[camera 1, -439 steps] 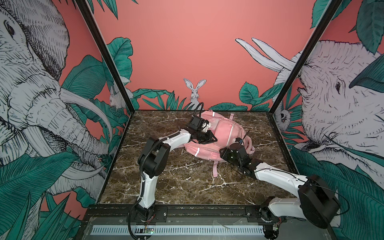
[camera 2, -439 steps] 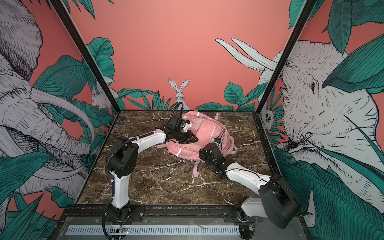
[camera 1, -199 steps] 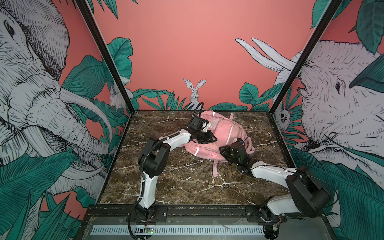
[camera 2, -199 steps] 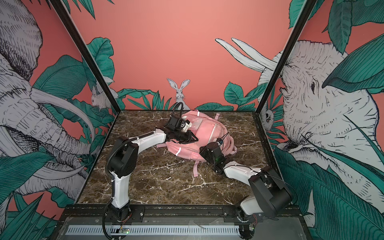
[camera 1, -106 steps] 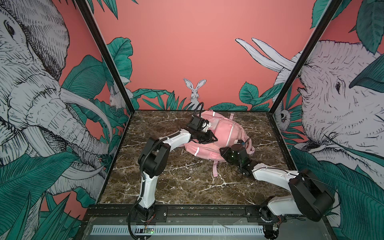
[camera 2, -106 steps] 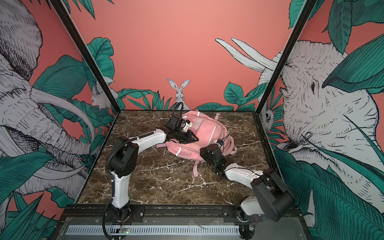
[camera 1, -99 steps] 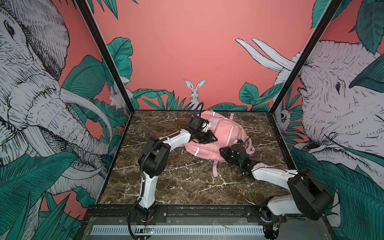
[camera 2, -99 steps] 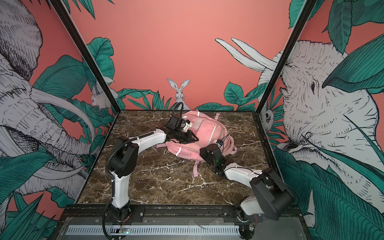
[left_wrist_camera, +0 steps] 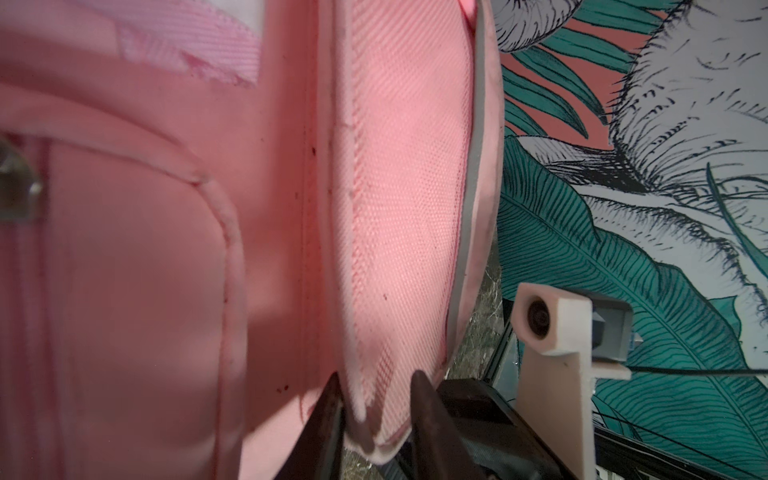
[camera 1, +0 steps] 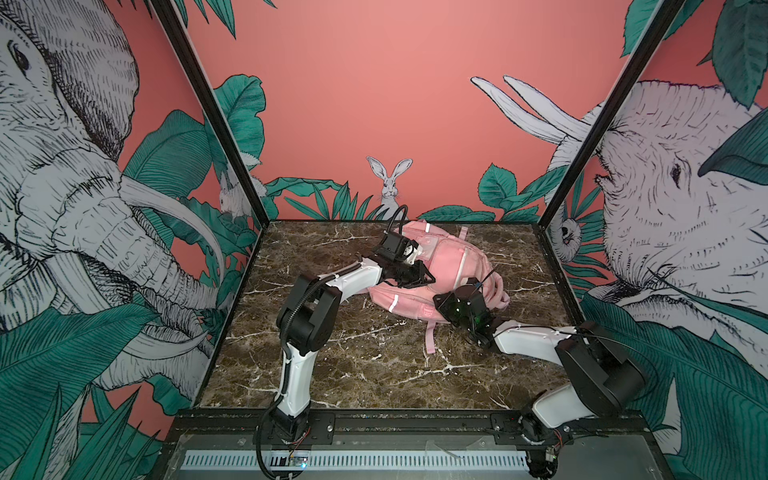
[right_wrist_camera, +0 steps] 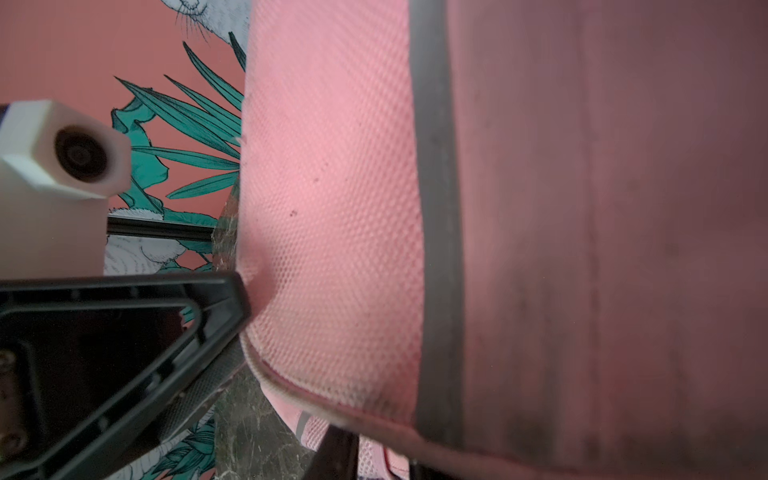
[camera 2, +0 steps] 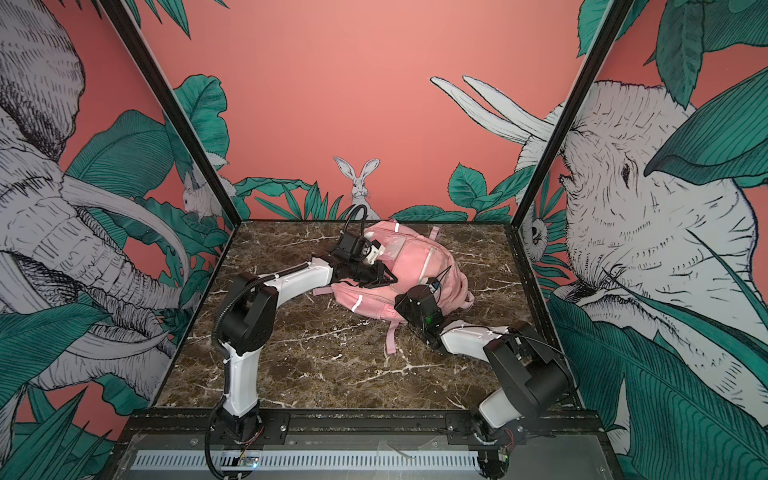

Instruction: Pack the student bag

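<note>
The student bag (camera 1: 442,259), soft pink weave and honeycomb mesh, is slumped on the far half of the marble table (camera 1: 374,365). Its rounded piped edge is pinched by the left gripper (left_wrist_camera: 376,399); the right gripper (right_wrist_camera: 286,365), also at its piping, is not yet clenched.

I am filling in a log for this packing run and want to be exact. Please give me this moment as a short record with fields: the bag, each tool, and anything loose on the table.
Bag: student bag, pink, lying on the marble table near the back wall.
Left tool: shut on a fold of the bag's fabric.
Right tool: at the bag's near side; its fingers are at the piped edge; closing, not yet shut.
Loose: one pink strap trails onto the table toward the front.
</note>
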`<state>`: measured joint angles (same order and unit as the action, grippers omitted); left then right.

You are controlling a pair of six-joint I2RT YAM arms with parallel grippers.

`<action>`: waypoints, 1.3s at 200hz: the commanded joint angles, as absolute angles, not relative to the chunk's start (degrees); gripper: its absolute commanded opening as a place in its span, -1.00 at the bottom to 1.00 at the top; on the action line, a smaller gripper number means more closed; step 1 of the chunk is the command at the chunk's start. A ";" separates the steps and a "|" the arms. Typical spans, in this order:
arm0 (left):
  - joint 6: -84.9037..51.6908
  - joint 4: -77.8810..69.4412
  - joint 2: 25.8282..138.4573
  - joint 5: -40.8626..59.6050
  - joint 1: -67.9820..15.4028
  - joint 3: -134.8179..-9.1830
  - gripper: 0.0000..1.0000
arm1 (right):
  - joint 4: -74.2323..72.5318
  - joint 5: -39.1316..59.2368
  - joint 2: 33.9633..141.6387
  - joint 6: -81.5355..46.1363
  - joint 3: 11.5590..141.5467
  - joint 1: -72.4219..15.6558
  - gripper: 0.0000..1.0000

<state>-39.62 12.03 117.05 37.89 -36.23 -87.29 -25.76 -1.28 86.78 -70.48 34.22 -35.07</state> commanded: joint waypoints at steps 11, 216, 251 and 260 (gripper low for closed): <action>-38.30 12.40 116.10 39.93 -36.85 -89.30 -0.41 | -20.75 -1.26 86.32 -70.17 34.45 -35.20 -0.74; -36.09 12.39 114.33 41.62 -34.30 -87.26 -0.11 | 5.44 -2.26 78.62 -56.05 36.84 -34.72 -0.92; -35.36 12.69 113.97 41.75 -35.91 -85.43 -0.03 | 11.11 -4.09 77.83 -52.10 37.85 -34.72 -0.92; -35.01 13.20 114.16 41.62 -36.33 -85.43 0.00 | 12.30 -4.98 77.14 -51.63 37.88 -34.72 -0.89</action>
<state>-36.67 12.14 117.12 40.73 -35.18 -86.52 3.51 -3.42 77.73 -55.77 37.89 -34.81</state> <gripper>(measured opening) 0.486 0.053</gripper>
